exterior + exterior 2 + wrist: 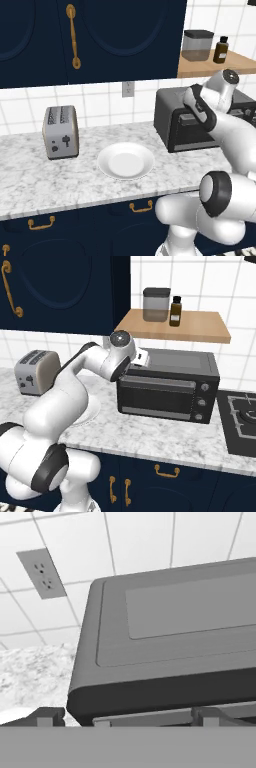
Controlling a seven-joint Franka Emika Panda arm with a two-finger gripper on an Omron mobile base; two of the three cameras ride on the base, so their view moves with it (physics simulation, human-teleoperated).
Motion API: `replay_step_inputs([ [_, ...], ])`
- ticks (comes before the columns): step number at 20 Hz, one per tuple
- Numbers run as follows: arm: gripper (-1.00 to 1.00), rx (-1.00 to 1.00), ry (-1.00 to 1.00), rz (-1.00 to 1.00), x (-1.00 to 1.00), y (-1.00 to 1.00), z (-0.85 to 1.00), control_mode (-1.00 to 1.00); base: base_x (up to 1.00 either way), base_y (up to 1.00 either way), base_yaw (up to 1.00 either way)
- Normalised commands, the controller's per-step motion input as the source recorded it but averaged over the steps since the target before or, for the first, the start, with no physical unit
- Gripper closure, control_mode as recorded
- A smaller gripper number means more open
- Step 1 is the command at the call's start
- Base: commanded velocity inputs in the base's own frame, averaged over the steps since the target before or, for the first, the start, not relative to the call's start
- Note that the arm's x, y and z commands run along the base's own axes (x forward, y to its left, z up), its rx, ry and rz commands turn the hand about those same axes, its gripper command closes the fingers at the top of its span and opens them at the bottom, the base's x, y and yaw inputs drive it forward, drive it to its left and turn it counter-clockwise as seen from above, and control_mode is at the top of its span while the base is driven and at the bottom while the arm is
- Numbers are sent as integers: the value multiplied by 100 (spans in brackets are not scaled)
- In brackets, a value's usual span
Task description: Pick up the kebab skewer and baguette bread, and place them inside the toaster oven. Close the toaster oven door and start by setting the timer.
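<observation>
Toaster oven (167, 386), the big dark grey box on the marble desk (30, 175), seems door-shut with the wide-open, empty tool (127, 717) above its handle; timer apparently remains.

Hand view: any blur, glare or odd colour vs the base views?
Hand view: looks greyscale, soft but readable; toaster oven top evenly lit, no glare; outlet skewed by the tilt. Left base view: sharp, in colour; plate bright, faint shadow at its rim. Right base view: sharp, in colour; oven door dim, no reflections.
</observation>
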Motion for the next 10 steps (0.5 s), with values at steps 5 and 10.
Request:
replay_step_inputs([
  [5, -100, -6, 7, 2, -75, -26, -13, -100, 0, 0, 0],
  [10, -100, -3, 1, 0, -31, -76, -39, -100, 0, 0, 0],
])
